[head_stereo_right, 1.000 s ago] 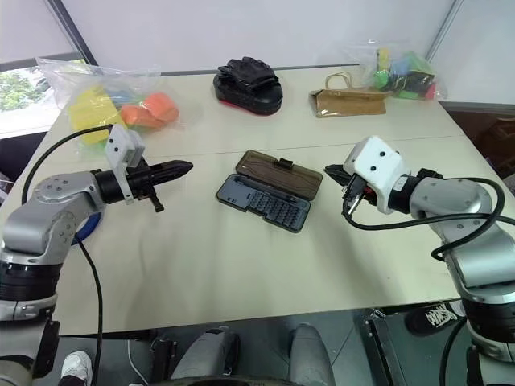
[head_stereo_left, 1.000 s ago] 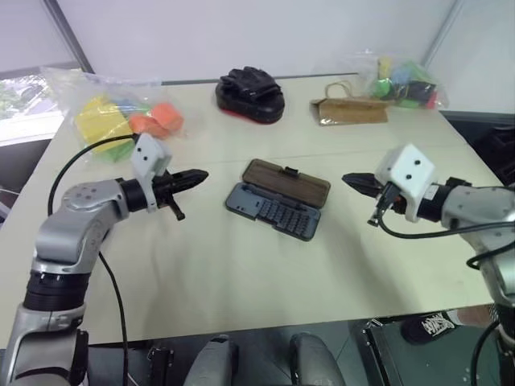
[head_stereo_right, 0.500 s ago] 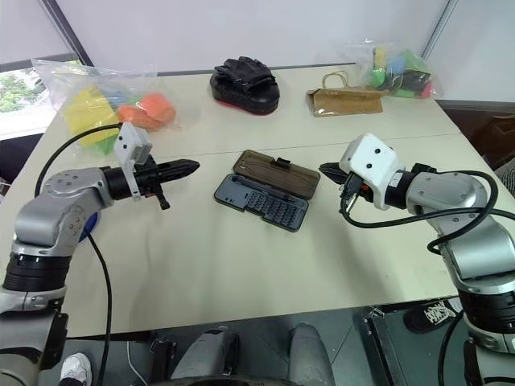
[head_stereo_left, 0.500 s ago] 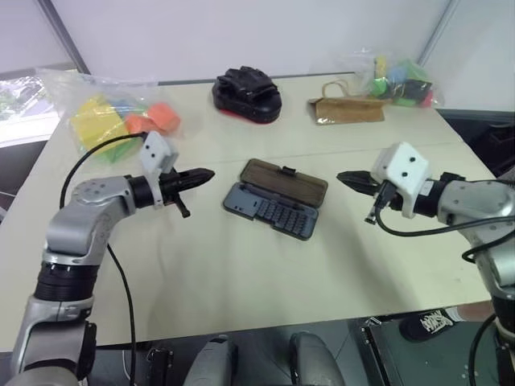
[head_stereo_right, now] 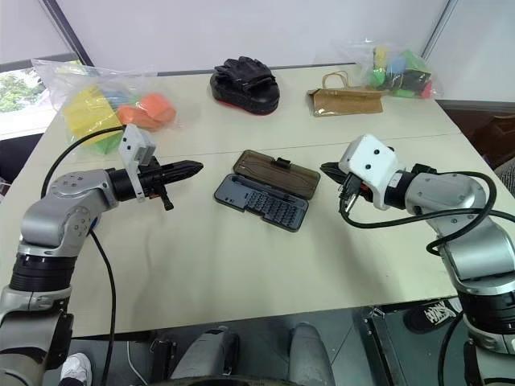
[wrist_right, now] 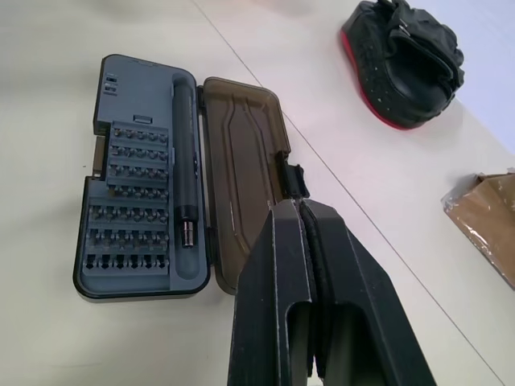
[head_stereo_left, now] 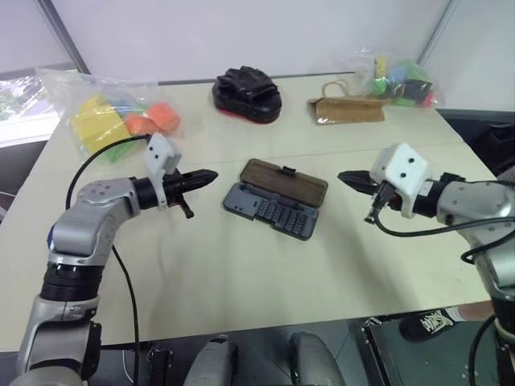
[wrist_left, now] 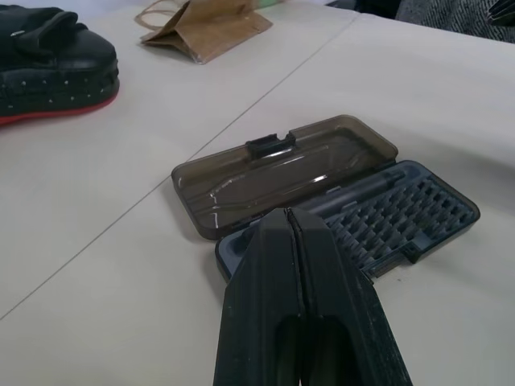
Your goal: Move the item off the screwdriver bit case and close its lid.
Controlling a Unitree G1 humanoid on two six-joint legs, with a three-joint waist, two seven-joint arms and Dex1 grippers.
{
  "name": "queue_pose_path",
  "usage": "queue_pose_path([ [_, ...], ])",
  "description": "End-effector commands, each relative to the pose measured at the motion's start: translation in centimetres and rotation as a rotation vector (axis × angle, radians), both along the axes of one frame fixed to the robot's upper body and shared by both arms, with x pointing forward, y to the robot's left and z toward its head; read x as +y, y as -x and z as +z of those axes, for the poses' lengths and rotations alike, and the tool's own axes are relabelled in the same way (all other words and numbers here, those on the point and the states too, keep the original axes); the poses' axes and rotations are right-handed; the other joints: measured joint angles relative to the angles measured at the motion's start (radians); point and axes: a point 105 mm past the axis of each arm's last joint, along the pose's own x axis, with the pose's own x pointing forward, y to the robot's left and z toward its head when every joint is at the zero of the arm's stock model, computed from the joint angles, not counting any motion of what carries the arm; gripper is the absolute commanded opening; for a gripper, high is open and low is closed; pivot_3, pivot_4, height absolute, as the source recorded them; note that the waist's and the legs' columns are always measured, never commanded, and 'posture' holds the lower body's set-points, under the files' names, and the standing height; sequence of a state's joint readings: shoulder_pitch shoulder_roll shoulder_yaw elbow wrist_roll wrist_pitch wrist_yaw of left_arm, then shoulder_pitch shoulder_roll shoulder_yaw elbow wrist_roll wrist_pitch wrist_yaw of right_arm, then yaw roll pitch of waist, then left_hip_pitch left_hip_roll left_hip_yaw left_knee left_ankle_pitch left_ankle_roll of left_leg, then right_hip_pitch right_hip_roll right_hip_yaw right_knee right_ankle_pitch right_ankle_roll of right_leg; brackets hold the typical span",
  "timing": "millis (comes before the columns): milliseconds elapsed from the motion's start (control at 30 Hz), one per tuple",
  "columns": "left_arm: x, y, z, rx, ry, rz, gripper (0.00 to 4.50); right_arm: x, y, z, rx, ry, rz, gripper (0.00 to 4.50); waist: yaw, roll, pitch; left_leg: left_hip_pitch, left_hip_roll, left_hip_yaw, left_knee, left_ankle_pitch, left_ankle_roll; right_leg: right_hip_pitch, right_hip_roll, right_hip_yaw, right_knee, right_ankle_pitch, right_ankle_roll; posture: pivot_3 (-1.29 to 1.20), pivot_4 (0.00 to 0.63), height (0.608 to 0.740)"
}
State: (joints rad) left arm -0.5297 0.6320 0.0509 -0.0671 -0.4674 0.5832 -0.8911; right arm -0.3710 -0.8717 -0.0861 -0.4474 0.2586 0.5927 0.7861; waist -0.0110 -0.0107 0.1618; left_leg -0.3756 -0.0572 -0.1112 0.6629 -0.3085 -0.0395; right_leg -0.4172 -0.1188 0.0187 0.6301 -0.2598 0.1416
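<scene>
Case: the flat rectangular dark grey-blue plastic screwdriver bit case [head_stereo_left: 272,213] lies in the middle of the pale worktop [head_stereo_left: 241,273], between the two arms, with rows of small bits in its tray
Lid: the translucent smoky-brown plastic lid [head_stereo_left: 286,181] is folded fully back, flat on the worktop on the far side of the tray; its black latch tab points away from the robot
Item on case: nothing is seen on the tray or the lid, so this step looks already done
Left tool: the left tool [head_stereo_left: 203,178] hovers beside the case, apart from it, black fingers pressed together, holding nothing
Right tool: the right tool [head_stereo_left: 349,178] hovers on the other side, also pressed together and empty
Risk: a flat lid gives little edge to catch, so a fingertip may slip over it
Risk: a push on the lid may slide the whole light case, if the other tool does not hold the tray
Risk: a lid only dropped may not latch
</scene>
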Motion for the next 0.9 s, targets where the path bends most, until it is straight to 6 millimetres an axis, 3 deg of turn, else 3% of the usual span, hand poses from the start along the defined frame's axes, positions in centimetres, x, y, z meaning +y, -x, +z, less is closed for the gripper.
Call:
queue_pose_path([
  [33, -0.3, 0.1, 1.1, -0.038, 0.005, -0.011, 0.0, 0.0, -0.6, 1.0, -0.035, -0.06, -0.057, 0.94, 0.0, 0.0, 0.0, 0.0, 0.0, 0.0, 0.0, 0.0, 0.0, 0.0, 0.0, 0.0, 0.0, 0.0, 0.0, 0.0, 0.15, 0.74],
  [133, -0.6, 0.0, 1.1, -0.037, 0.01, -0.009, 0.0, -0.2, -2.6, -0.2, 0.015, -0.137, -0.196, 2.47, -0.002, 0.0, 0.0, 0.0, 0.0, 0.0, 0.0, 0.0, -0.001, 0.0, 0.0, 0.0, 0.0, 0.0, 0.0, 0.0, 0.15, 0.74],
  [267, -0.8, -0.1, 1.5, -0.047, 0.018, -0.012, 0.0, 0.3, -4.8, 0.1, 0.072, -0.313, -0.294, 4.42, -0.003, 0.0, 0.0, -0.001, 0.0, 0.0, 0.0, 0.001, -0.001, -0.003, 0.0, 0.001, 0.002, 0.0, 0.0, 0.0, 0.15, 0.74],
  [500, -1.4, -0.2, 1.6, -0.06, 0.02, -0.018, 0.0, 0.6, -9.0, -1.3, 0.174, -0.41, -0.533, 4.42, -0.005, 0.0, 0.0, -0.006, 0.0, 0.0, 0.0, 0.002, -0.003, -0.009, 0.0, 0.001, 0.003, 0.0, 0.0, 0.0, 0.15, 0.74],
  [533, -1.4, -0.2, 1.6, -0.06, 0.021, -0.019, 0.0, 0.7, -9.2, -1.3, 0.177, -0.413, -0.54, 4.42, -0.005, 0.0, 0.0, -0.007, 0.0, 0.0, 0.0, 0.002, -0.003, -0.009, 0.0, 0.001, 0.003, 0.0, 0.0, 0.0, 0.15, 0.74],
  [733, -1.5, 0.2, 1.4, -0.062, 0.021, -0.014, 0.0, 0.8, -9.8, -6.3, 0.282, -0.161, -0.611, 4.42, -0.012, 0.0, 0.0, -0.009, -0.001, 0.001, 0.001, 0.002, -0.004, -0.012, 0.0, 0.001, 0.003, 0.0, 0.0, 0.0, 0.15, 0.74],
  [900, -1.4, 0.4, 1.4, -0.067, 0.018, -0.004, 0.0, 0.5, -9.6, -7.6, 0.33, -0.178, -0.654, 4.42, -0.012, 0.0, 0.0, -0.009, -0.001, 0.001, 0.001, 0.002, -0.004, -0.012, 0.0, 0.001, 0.004, 0.0, 0.0, 0.0, 0.15, 0.74],
])
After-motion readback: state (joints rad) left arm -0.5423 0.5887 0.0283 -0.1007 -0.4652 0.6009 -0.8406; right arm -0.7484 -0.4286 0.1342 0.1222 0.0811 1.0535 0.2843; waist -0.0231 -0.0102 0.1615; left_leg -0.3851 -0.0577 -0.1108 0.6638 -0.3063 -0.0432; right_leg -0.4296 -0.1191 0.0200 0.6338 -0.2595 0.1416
